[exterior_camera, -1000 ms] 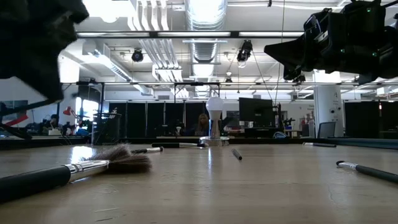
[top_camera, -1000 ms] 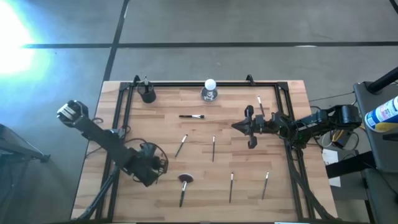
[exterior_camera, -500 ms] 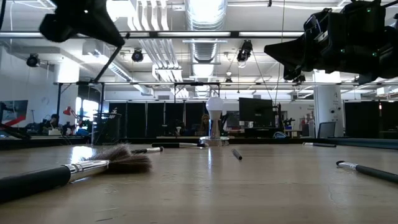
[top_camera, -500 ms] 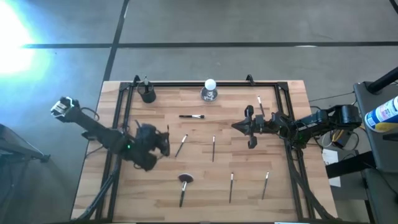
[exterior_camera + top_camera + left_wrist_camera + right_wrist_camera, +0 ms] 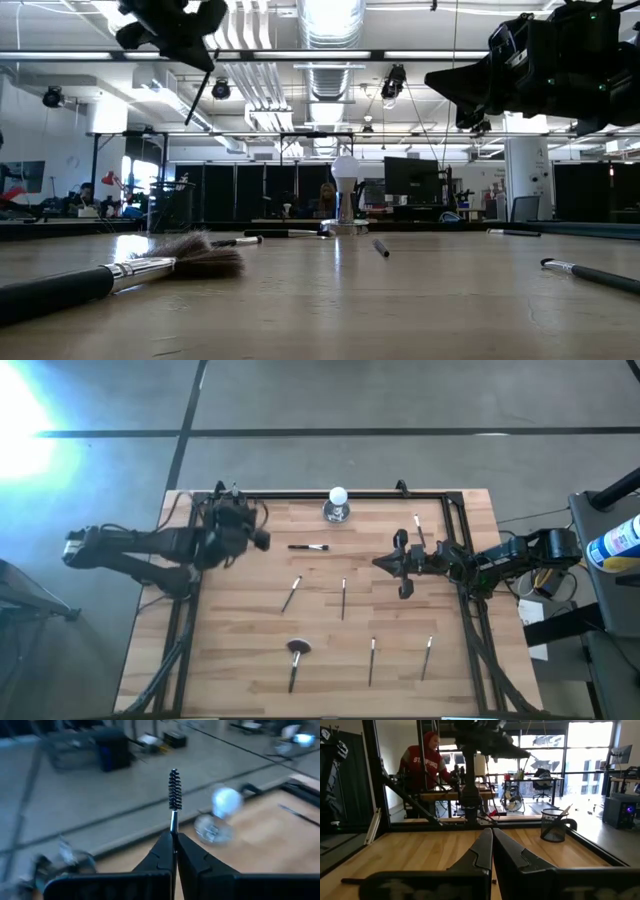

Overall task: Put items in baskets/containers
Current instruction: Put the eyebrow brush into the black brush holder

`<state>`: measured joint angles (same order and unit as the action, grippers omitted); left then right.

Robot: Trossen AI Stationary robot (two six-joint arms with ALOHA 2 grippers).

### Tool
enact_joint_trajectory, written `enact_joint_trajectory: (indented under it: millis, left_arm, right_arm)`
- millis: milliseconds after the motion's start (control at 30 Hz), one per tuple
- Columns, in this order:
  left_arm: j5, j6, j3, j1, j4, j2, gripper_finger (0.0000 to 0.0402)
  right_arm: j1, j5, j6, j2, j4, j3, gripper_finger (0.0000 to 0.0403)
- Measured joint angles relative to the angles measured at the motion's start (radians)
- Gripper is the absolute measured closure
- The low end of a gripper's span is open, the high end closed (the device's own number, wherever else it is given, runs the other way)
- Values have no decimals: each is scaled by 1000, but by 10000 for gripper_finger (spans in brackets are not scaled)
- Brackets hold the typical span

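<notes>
My left gripper [image 5: 258, 540] hangs high over the table's far left corner, shut on a thin brush with a dark spiral head [image 5: 174, 790]. The black mesh cup [image 5: 554, 826] stands in that corner with one brush in it. In the high view my left hand hides it. Several brushes lie flat on the wood, among them a dark one [image 5: 308, 547], a pale-tipped one [image 5: 291, 594] and a fluffy-headed one [image 5: 295, 660]. My right gripper [image 5: 400, 565] waits shut above the right side, holding nothing. My left gripper pinches the brush between its two fingertips at the silvery neck [image 5: 173, 826] just under the spiral head. The fingers come nearly level from the table's left and lie across the brush. The head stands past the fingers, the thin handle [image 5: 198, 100] slants down below them, clear of the table.
A white ball on a silvery base [image 5: 338, 505] stands at the far edge, right of the cup. Black frame rails [image 5: 320, 494] run along the table's edges. A person in a red top [image 5: 427, 760] stands beyond the table. Bare wood lies between the scattered brushes.
My left gripper has risen from low over the near left part of the table and swung toward the far left corner, rolling and tipping up toward level. It stays shut on the thin brush, which travels with it clear of the table.
</notes>
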<state>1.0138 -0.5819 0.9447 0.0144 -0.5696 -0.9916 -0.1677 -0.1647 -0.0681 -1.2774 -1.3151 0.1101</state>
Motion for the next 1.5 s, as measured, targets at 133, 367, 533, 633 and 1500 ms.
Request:
enact_joint_trajectory:
  millis: [133,367,533,633,1500]
  left_arm:
    - [-3,223,-23,148,183,0,395]
    - [-170,468,-195,441,638,-11,395]
    - [-231,500,-338,631,907,-40,395]
    - [-238,492,-401,705,972,-49,395]
    - [-298,305,-584,789,978,-232,392]
  right_arm:
    - [0,0,0,0,0,0,394]
    - [0,0,0,0,0,0,394]
    - [0,0,-1,0,0,0,394]
    - [0,0,0,0,0,0,394]
    - [0,0,11,0,0,0,394]
